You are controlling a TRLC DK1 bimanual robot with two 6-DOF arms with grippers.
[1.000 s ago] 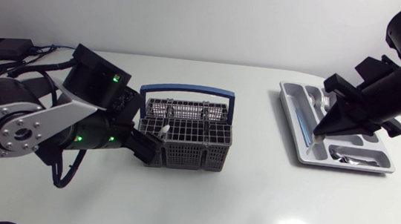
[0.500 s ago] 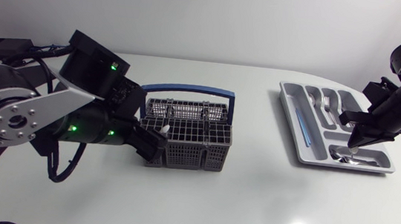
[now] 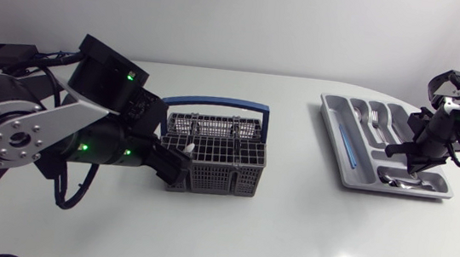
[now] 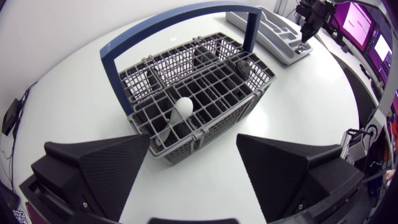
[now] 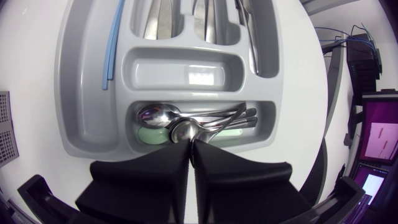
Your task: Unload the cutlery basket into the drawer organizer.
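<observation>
Head view: cutlery basket (image 3: 214, 157) and drawer organizer (image 3: 332, 141) on the desk (image 3: 287, 237).
Left gripper (image 4: 194, 144) wide open at the basket; right gripper (image 5: 191, 147) pinched tight over the organizer's spoons (image 5: 163, 117).

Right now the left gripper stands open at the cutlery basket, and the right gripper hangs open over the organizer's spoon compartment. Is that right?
Not quite: the right gripper is shut, fingers pressed together with a spoon between them, as the right wrist view shows. It does hang over the spoons in the organizer, and the left gripper is open at the cutlery basket.
</observation>
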